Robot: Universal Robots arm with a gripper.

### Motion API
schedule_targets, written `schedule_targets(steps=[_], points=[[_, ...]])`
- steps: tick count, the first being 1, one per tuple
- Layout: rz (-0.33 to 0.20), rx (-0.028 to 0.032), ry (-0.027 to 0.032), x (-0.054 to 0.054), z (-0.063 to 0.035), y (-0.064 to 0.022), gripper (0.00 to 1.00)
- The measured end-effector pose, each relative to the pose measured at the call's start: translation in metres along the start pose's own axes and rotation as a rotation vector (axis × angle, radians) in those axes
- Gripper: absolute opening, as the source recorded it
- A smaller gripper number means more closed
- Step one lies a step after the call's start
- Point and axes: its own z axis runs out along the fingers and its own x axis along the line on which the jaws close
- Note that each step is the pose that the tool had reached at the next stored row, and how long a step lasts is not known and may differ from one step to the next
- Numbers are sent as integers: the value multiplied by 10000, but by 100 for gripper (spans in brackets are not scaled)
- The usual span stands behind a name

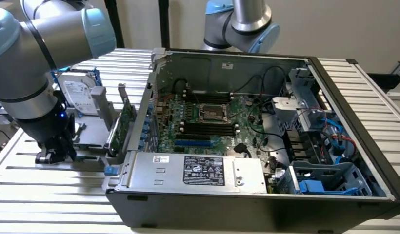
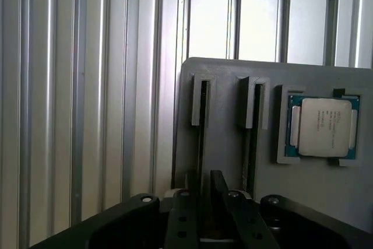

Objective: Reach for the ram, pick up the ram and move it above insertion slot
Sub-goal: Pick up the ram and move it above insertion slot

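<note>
The gripper [image 1: 55, 155] hangs low over a gray parts holder [image 1: 89, 158] on the slatted metal table [image 1: 50, 195], at the exterior view's left of the open computer case [image 1: 252, 209]. The holder is crowded. A silver hard drive [image 1: 79, 95] stands upright behind the arm [image 1: 30, 97]. A taller green expansion card [image 1: 124, 124] stands on edge between the gripper and the case wall. In this view the arm's own bulk covers the spot right under the gripper.

Inside the case the motherboard [image 1: 246, 109] lies flat, with a CPU socket [image 1: 213, 112] and just beside it a bank of dark memory slots [image 1: 207, 130]. The card and the case wall stand between the holder and those slots. A labelled power supply [image 1: 193, 170] fills the near corner of the case. A second arm [image 1: 242, 24] rises behind it.

The wrist view looks down on the holder's top [image 2: 227, 144], which the exterior view hides. It has 2 narrow slots side by side and a processor [image 2: 324, 126] seated in a square recess next to them. The ram [image 2: 202, 126] seems to stand edge-on as a thin dark strip in the slot farther from the processor. The gripper [image 2: 203, 185] is lined up over one end of that slot. The second slot [image 2: 253, 121] lies between the ram and the processor. The jaws are still apart, not yet clamped on the ram.
</note>
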Motion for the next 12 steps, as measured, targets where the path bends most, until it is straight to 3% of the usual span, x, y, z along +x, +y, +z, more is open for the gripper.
schedule_targets(steps=[1, 12], points=[[0, 1, 0, 0, 0, 0, 16], [3, 2, -2, 1, -12, 1, 14]])
